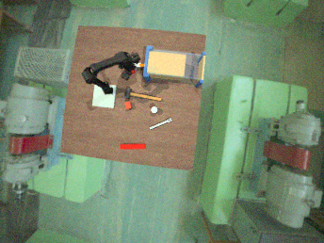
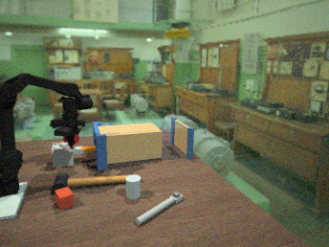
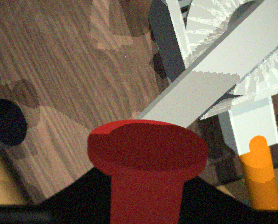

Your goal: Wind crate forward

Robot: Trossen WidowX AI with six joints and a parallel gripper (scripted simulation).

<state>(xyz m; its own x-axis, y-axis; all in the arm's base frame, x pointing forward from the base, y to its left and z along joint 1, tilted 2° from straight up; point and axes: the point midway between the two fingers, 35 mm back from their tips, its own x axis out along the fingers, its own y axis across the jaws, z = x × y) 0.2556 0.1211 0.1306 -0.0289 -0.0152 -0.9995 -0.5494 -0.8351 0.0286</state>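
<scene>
My gripper (image 1: 128, 71) (image 2: 71, 134) is shut on the red knob (image 3: 147, 150) (image 2: 76, 138) of the winch handle. The handle's grey arm (image 3: 210, 82) runs from the knob over the top of the white winch (image 1: 136, 67) (image 2: 62, 153) (image 3: 247, 125). An orange strap (image 1: 140, 65) (image 2: 88, 148) (image 3: 257, 172) runs from the winch to the tan crate (image 1: 166, 64) (image 2: 130, 143). The crate sits flat in the cubby, its front close to the blue frame (image 1: 145, 63) (image 2: 99, 145) at the mouth. I cannot tell whether they touch.
A hammer (image 1: 143, 96) (image 2: 96, 180), a red cube (image 1: 127, 105) (image 2: 64, 197), a white cylinder (image 1: 153, 109) (image 2: 133, 187) and a grey ratchet (image 1: 160, 123) (image 2: 158, 209) lie in front of the winch. A red bar (image 1: 132, 146) lies near the bench's front edge. The arm stands on a white plate (image 1: 105, 98).
</scene>
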